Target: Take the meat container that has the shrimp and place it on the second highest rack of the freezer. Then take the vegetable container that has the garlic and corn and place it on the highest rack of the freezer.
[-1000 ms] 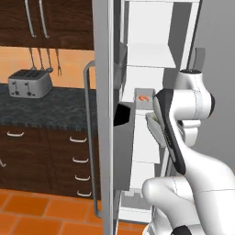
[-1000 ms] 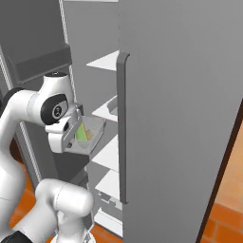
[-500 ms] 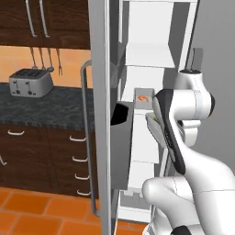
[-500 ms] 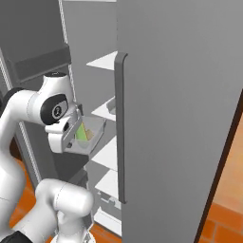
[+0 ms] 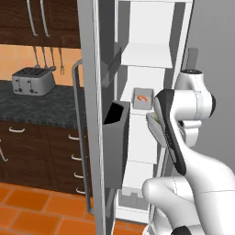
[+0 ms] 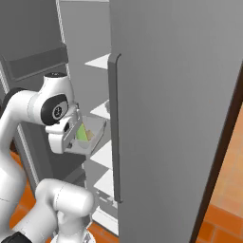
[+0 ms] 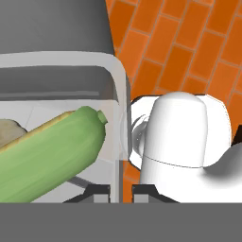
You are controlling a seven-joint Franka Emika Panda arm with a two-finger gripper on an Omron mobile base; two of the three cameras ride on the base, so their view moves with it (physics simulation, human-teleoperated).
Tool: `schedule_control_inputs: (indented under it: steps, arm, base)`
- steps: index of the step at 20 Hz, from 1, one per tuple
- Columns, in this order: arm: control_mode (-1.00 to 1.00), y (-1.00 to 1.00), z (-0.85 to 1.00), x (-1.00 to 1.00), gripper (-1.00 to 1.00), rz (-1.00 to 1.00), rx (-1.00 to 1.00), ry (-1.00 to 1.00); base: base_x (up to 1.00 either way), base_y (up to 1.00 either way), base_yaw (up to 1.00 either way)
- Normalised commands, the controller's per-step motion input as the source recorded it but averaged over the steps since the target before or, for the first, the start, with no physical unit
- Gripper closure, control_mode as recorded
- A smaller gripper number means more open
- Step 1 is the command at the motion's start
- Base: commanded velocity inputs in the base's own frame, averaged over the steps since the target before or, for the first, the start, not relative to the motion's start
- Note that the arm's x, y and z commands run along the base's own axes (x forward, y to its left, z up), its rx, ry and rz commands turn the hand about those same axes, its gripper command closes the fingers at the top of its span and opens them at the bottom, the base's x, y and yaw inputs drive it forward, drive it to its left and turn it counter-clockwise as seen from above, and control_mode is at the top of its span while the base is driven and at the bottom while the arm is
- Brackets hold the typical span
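Clear plastic vegetable container [image 7: 61, 137] clamped by its rim in our gripper [image 7: 121, 190], jaws pinched on wall. Green corn [image 7: 47, 151] inside, pale garlic [image 7: 9, 130] at 9 o'clock of it. We hold container before open freezer [image 5: 151, 92]. Shrimp container [image 5: 142, 98] sits on white shelf [image 5: 142, 109], 10 o'clock of held container.

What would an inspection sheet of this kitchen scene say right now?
Surface: white freezer shelves, open grey freezer door.
Job's things: shrimp container rests on a white shelf; clear vegetable container with green corn is held at the freezer opening.
Clutter: dark door bin.
Grippers: gripper shut on vegetable container's wall.
Cables: nothing seen.
Surroundings: silver toaster on dark counter, orange tile floor.
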Motion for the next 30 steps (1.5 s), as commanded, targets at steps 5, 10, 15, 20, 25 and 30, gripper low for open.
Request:
schedule_control_inputs:
  steps: [5,10,15,20,25,30]
  arm:
    - [1.0,0.0,0.0,0.0,1.0,0.0,0.0,0.0]
    - [1.0,0.0,0.0,0.0,1.0,0.0,0.0,0.0]
    - [1.0,0.0,0.0,0.0,1.0,0.0,0.0,0.0]
    - [1.0,0.0,0.0,0.0,1.0,0.0,0.0,0.0]
    - [1.0,0.0,0.0,0.0,1.0,0.0,0.0,0.0]
    - [-1.0,0.0,0.11,-0.1,1.0,-0.03,0.0,-0.07]
  base:
    - [0.55,0.0,0.17]
    - [0.46,0.16,0.15]
    - [0.11,0.4,0.01]
    - [0.0,0.04,-0.1]
    - [0.0,0.0,-0.01]
    - [-0.01,0.0,0.0]
